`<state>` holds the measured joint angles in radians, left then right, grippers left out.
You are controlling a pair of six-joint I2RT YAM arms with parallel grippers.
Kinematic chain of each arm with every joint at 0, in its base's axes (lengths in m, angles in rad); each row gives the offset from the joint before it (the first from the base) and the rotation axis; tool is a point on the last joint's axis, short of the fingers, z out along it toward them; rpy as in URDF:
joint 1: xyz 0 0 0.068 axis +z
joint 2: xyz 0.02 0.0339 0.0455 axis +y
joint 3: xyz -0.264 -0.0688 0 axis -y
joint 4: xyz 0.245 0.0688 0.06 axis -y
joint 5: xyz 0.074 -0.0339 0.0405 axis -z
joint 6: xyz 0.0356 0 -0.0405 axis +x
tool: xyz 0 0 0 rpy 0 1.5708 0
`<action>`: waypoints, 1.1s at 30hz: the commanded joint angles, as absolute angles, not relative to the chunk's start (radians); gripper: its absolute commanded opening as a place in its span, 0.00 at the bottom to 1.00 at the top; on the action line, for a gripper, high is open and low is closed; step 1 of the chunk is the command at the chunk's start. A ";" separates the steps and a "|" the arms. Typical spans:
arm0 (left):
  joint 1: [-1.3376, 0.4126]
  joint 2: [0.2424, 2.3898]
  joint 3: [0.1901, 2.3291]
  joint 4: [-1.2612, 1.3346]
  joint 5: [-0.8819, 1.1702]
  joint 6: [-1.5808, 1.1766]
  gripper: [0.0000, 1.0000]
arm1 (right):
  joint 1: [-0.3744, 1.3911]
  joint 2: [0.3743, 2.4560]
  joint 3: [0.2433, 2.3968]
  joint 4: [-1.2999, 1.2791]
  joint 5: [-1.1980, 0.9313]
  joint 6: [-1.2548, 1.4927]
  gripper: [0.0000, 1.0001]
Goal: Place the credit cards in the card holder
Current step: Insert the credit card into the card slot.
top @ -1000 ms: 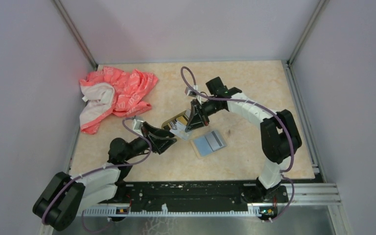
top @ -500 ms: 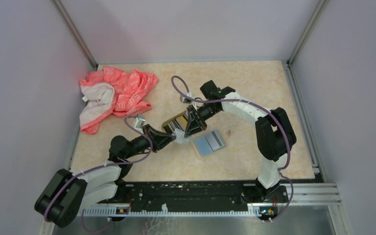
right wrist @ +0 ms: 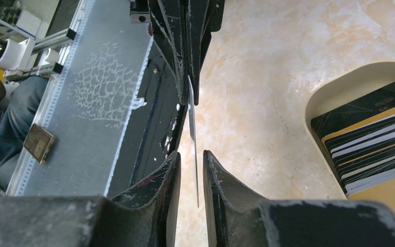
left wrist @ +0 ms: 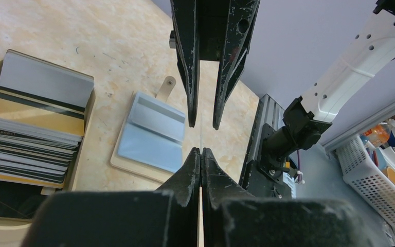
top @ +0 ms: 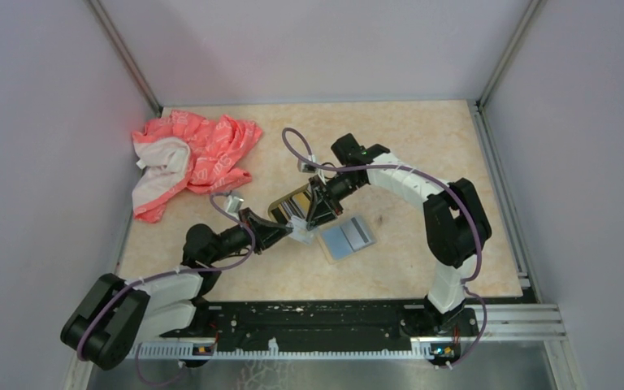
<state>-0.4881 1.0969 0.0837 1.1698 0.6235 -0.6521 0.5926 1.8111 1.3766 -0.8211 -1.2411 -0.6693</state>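
Note:
A thin pale credit card (left wrist: 201, 138) stands edge-on between both grippers, above the table next to the card holder (top: 290, 201). My left gripper (left wrist: 201, 150) is shut on the card's near end. My right gripper (right wrist: 191, 153) is open around its other end (right wrist: 193, 135), with a gap on each side. The holder's pale gold rim (right wrist: 334, 86) surrounds a stack of striped cards (left wrist: 28, 135). A pale blue card and a grey card (top: 347, 236) lie flat on a tan piece to the right of the holder. In the top view the two grippers meet tip to tip (top: 303, 225).
A crumpled pink and white cloth (top: 191, 157) lies at the back left of the tabletop. Grey walls close three sides. The black base rail (top: 317, 321) runs along the near edge.
My left gripper has closed onto the card. My right gripper, shut on the card before, has opened its jaws. Both arms shifted slightly in the first half second, then held.

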 commanded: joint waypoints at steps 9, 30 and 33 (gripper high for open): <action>-0.483 1.161 0.062 1.296 0.653 -0.674 0.00 | 0.642 1.822 1.410 -0.763 -1.222 -0.629 0.00; -0.483 1.280 0.074 1.370 0.731 -0.667 0.00 | 0.646 1.833 1.438 -0.786 -1.181 -0.629 0.13; -0.481 1.253 0.052 1.306 0.696 -0.653 0.00 | 0.629 1.795 1.440 -0.767 -1.124 -0.618 0.25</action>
